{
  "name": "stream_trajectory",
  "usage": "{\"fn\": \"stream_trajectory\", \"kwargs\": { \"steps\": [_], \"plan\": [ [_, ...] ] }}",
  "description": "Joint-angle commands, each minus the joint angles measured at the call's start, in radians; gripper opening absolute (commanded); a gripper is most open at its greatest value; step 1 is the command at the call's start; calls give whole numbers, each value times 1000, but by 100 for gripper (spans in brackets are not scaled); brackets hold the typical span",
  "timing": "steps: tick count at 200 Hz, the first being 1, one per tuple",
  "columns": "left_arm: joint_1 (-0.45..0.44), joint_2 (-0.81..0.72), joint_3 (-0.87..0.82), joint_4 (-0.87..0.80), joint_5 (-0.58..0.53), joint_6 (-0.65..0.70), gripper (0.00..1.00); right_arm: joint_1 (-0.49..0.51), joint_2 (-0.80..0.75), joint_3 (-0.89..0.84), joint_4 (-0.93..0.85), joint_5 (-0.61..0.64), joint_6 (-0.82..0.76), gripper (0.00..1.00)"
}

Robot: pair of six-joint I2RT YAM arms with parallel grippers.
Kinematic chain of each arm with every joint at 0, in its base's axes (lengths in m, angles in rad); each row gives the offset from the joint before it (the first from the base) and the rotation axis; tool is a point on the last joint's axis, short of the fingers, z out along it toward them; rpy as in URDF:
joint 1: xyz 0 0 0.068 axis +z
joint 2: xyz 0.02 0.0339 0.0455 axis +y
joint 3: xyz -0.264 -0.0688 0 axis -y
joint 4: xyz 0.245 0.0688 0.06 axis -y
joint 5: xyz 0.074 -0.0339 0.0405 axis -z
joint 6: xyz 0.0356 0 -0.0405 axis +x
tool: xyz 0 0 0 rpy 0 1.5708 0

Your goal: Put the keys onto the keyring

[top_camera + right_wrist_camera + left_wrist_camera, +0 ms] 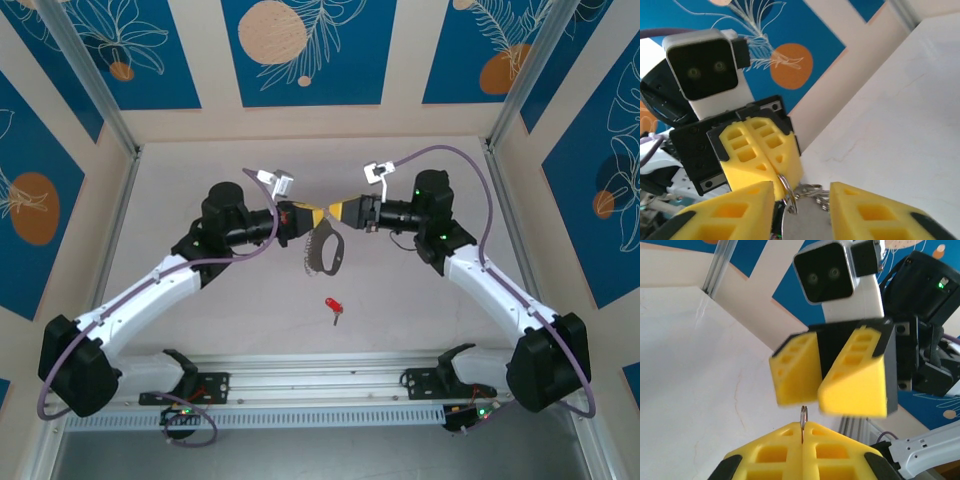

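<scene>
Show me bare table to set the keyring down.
Crowded: mid-table, where left gripper and right gripper meet at the keyring. Bare: the table beyond them to the back wall, and either side of the red key.

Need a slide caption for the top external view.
Left gripper pinches the keyring aloft facing the open right gripper; red key lies on the table.

Both arms [150,290]: white links, blk joints, purple cables [487,215], yellow honeycomb fingers [855,385], green LEDs [417,193].
</scene>
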Motion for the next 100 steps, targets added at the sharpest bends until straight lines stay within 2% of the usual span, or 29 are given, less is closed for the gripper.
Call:
{"fn": "stream_trajectory", "kwargs": {
  "steps": [1, 49, 100],
  "plan": [
    [-11, 5, 70, -71, 17, 91, 0, -59, -74, 32, -79, 6, 22, 41],
    [-11, 42, 202, -255, 71, 264, 0, -94, -111, 87, -291, 13, -91, 46],
    [-11, 108, 336, -393, 146, 379, 0, -91, -116, 112, -297, -80, -180, 45]
  ]
}}
